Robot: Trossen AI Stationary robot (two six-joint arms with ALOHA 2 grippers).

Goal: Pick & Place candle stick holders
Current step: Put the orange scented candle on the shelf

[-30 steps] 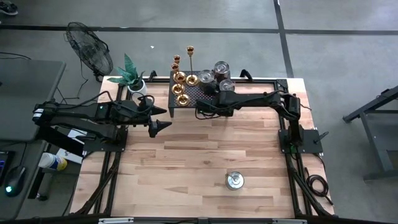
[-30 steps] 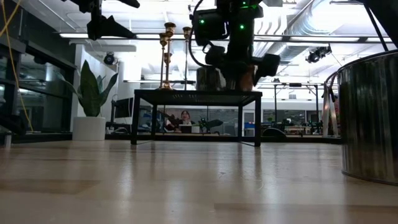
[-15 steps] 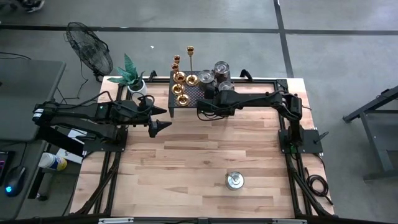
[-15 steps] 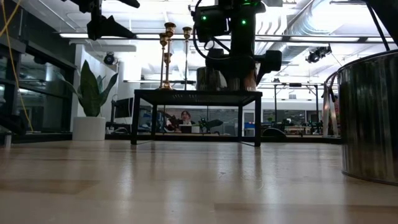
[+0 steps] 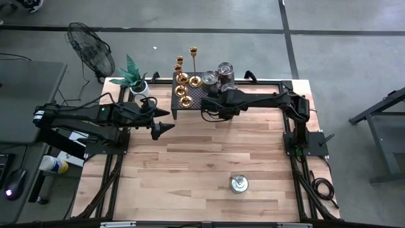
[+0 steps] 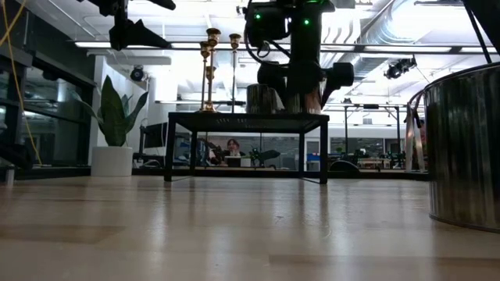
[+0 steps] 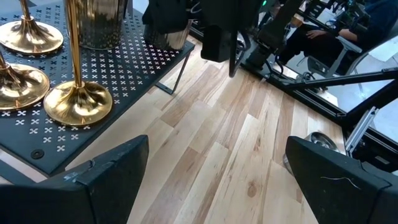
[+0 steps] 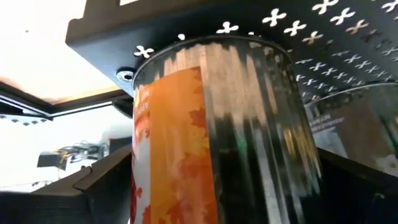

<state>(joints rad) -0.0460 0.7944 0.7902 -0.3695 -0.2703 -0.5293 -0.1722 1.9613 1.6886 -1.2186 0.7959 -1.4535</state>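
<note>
Wooden table [image 5: 209, 158] fills the work area, with a grey floor around it and a lit office hall behind in the low view. I note the items from largest down.

Black perforated rack [image 5: 188, 101] stands at the far edge of the table and works as a raised tray. It carries the candle stick holders [image 5: 183, 79] on its left part and several metal tins [image 5: 225, 69] on its right part. I judge this grouping to be the pick-up stock, set within reach of both arms.

Potted plant [image 5: 134, 77] sits at the far left corner, beside the rack. One separate tin [image 5: 238, 183] stands alone near the front edge, well apart from the rack.

Right gripper [image 5: 214, 103] is over the rack's right part. Its fingers stand apart around a ribbed tin with an orange leaf label [image 8: 211, 143]; I cannot tell whether they touch it. This is not a holder.

Left gripper [image 5: 166, 127] hovers off the rack's front left corner with fingers [image 7: 106, 171] spread wide and nothing between them. The nearest gold base [image 7: 78, 102] lies just ahead of it.
</note>
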